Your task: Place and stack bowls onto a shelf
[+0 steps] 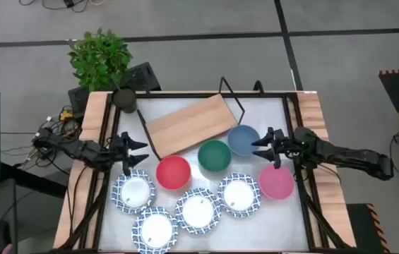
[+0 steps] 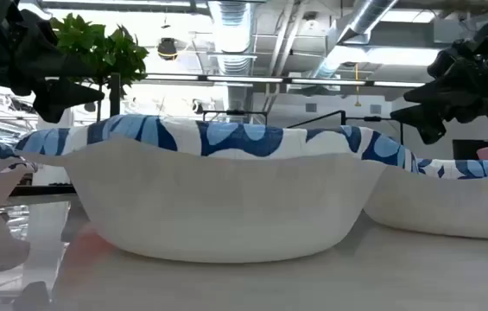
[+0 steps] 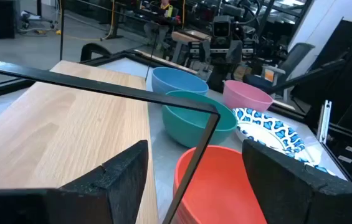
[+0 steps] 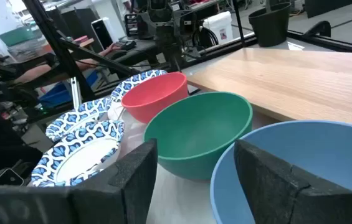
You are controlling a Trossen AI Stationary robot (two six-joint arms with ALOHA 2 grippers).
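Item: eight bowls, all on the white surface (image 1: 284,113); none on the shelf (image 1: 191,124), which lies tilted at the back.

- Blue bowl (image 1: 243,139): just beside the right gripper (image 1: 264,146), directly ahead of its fingers, which stand apart and empty. Nearest pairing.
- Pink bowl (image 1: 277,182): beside the right arm.
- Green bowl (image 1: 214,156): between blue and red.
- Red bowl (image 1: 173,172): ahead of the left gripper (image 1: 134,154), fingers apart, empty.
- Four patterned bowls (image 1: 198,209): front row.

Judgement: the right arm is nearer its bowl; the shelf lies just beyond the blue bowl.
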